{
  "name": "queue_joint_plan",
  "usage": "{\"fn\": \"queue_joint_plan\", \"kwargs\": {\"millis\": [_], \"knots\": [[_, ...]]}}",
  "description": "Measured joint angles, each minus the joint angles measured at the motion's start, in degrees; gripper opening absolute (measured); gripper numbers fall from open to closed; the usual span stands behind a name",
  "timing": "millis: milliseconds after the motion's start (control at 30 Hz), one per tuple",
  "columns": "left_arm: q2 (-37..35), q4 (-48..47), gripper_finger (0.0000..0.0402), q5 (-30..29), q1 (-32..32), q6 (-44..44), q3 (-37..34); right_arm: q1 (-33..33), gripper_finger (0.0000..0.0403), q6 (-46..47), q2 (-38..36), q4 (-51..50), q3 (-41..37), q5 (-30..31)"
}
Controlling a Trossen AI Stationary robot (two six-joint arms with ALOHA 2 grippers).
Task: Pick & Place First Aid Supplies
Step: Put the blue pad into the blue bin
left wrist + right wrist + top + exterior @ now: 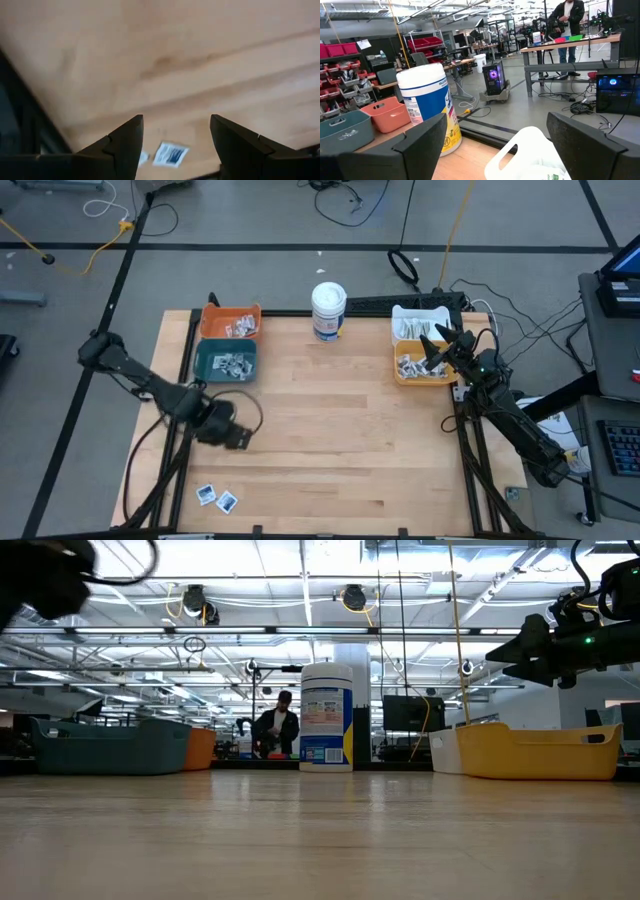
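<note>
1. Two sachets lie side by side near the table's front left corner, seen from above. The left gripper hangs over the left part of the table, between those sachets and the teal bin. More packets fill the teal bin, the orange bin behind it, and the yellow bin and white bin at the right edge. The right gripper hangs over the yellow bin. A tub stands at the back edge.
2. Low view: the tub stands upright mid-table, the yellow bin to its right, with the right gripper above it, apart. A person stands in the room behind.
3. Left wrist view: the fingers stand apart, holding nothing; a sachet lies on the wood between them, a second one partly hidden by a finger.
4. Right wrist view: the fingers are spread wide and empty, the white bin's rim between them, the tub beyond.
</note>
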Motion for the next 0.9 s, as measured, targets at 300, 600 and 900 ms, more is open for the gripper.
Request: {"fn": "queue_joint_plan", "kwargs": {"millis": [300,600,900], "knots": [[0.08,4.66,0.0230,-2.45,-18.33,-21.86,0.00,0.00,0.0337,-0.02,0.00,0.00,0.00,-0.01],[1.17,8.75,0.0223,-6.67,-27.80,-30.22,0.00,0.00,0.0337,0.00,0.01,0.00,0.00,0.01],[6.29,10.55,0.0223,-6.26,-29.45,-30.24,0.00,-0.01,0.0337,-0.01,0.01,-0.01,-0.01,0.01]]}}
